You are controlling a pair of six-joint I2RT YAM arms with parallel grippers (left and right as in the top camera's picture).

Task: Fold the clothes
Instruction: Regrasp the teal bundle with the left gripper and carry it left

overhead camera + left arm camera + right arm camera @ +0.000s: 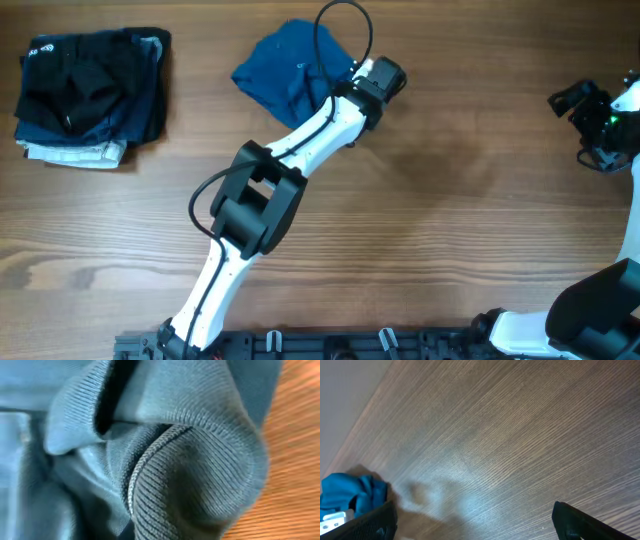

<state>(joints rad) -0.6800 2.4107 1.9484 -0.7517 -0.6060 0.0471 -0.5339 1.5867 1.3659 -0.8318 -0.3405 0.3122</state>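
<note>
Overhead view: a crumpled blue knitted garment [285, 75] is seen lying in a heap at the far middle of the brown wood-grain table [450, 200]. It is well apart from a stack of folded dark clothes [90, 95], which is set at the far left corner with a pale piece showing along its near edge. The white-and-black left arm [300, 140] is stretched diagonally from the near edge to the heap's right side, where the left gripper [345, 88] is pressed in against the cloth. Its fingers are not shown in any view, so whether it is spread or pinching the fabric cannot be told. The left wrist view is filled by the garment at very close range: ribbed knit is bunched into thick folds, a rolled hem is curled through the middle, and a strip of table is seen along the right side. The right gripper [472, 512] is held near the table's right edge, well apart from the garment, and is spread wide. Its two black fingers [370, 522] are seen at the lower corners of the right wrist view with wood grain between them. In that view the blue heap is glimpsed at the lower left, just beside a pale part of the left arm's wrist.
</note>
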